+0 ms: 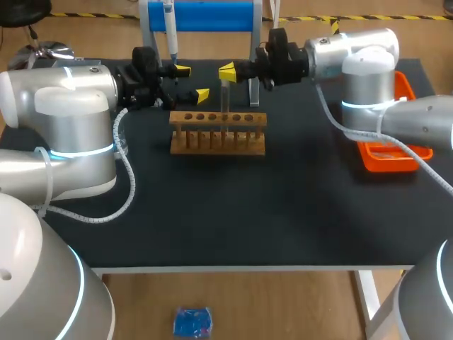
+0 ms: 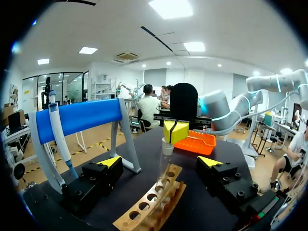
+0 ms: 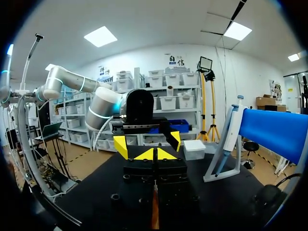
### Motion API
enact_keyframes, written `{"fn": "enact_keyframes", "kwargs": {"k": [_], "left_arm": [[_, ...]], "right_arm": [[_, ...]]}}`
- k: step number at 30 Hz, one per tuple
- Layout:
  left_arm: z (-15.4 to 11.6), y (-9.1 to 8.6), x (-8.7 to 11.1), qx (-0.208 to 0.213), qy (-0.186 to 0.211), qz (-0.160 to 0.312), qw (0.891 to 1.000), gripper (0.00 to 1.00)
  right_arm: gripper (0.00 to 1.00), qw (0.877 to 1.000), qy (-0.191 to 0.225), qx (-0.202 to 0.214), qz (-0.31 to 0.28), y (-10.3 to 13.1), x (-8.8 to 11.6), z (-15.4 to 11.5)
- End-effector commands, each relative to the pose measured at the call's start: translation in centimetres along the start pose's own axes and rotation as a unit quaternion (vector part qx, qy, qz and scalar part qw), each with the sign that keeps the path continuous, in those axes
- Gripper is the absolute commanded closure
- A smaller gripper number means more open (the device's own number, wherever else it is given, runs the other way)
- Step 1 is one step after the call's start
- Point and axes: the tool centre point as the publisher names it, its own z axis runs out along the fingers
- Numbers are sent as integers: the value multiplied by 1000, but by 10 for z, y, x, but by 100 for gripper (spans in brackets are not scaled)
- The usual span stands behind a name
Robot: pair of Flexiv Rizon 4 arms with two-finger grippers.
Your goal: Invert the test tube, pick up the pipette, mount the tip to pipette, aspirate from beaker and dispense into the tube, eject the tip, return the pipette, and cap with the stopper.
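A clear test tube stands upright in the wooden rack at the table's middle back. My right gripper is shut, its joined yellow tips right at the tube's rim; nothing shows between them. My left gripper hangs open just left of the tube, and in the left wrist view the tube and rack lie ahead between its spread fingers. The pipette hangs on the blue stand behind. The right wrist view shows my shut gripper facing the left one, with the pipette beside it.
An orange tray sits at the table's right edge, partly under my right arm. The blue stand's grey legs rise close behind the rack. Dark tabletop stretches in front of the rack.
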Motion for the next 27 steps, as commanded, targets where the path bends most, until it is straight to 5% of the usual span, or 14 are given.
{"fn": "enact_keyframes", "kwargs": {"k": [1, 15, 22, 24, 25, 27], "left_arm": [[2, 2, 1, 4, -4, 1, 1000, 0], [2, 2, 1, 4, -4, 1, 1000, 0], [2, 2, 1, 4, -4, 1, 1000, 0], [2, 2, 1, 4, -4, 1, 1000, 0], [2, 2, 1, 4, -4, 1, 1000, 0], [2, 2, 1, 4, -4, 1, 1000, 0]], "right_arm": [[100, 1000, 1, 2, 1, -5, 0, 0], [100, 1000, -1, -3, 15, -17, 0, 1], [97, 1000, -3, -11, 0, 5, 7, -1], [45, 1000, -3, -14, -7, 13, 9, -3], [0, 1000, -3, -14, -11, 17, 10, -4], [0, 1000, -3, -13, -18, 25, 12, -5]]}}
